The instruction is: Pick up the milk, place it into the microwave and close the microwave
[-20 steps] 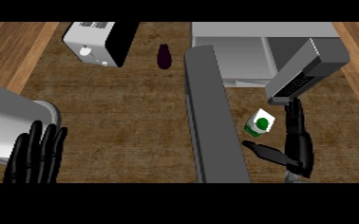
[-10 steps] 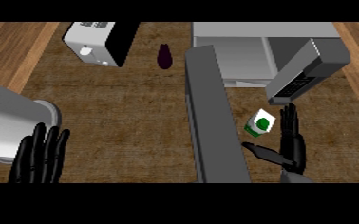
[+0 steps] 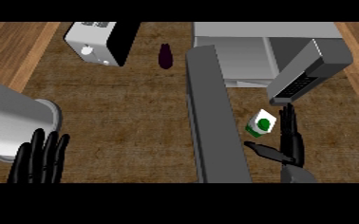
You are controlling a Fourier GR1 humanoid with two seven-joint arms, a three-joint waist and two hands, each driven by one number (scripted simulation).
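A white milk carton [image 3: 261, 123] with a green round mark stands on the wooden counter, right of the long grey open microwave door [image 3: 214, 118]. My right hand [image 3: 289, 142] is open just right of the carton, fingers straight and pointing up, thumb stretched out below the carton; whether it touches the carton I cannot tell. The microwave [image 3: 259, 52] sits at the back right with its pale inside showing. My left hand [image 3: 41, 156] rests open at the lower left, fingers up.
A white and black toaster [image 3: 101, 42] stands at the back left. A dark eggplant [image 3: 165, 56] lies beside it. A grey pot [image 3: 24, 118] is at the left edge, above my left hand. A grey slanted panel with a keypad [image 3: 305, 76] leans over the carton.
The right hand has shifted slightly left beside the carton. The left hand has stayed about in place. The carton has stayed in place.
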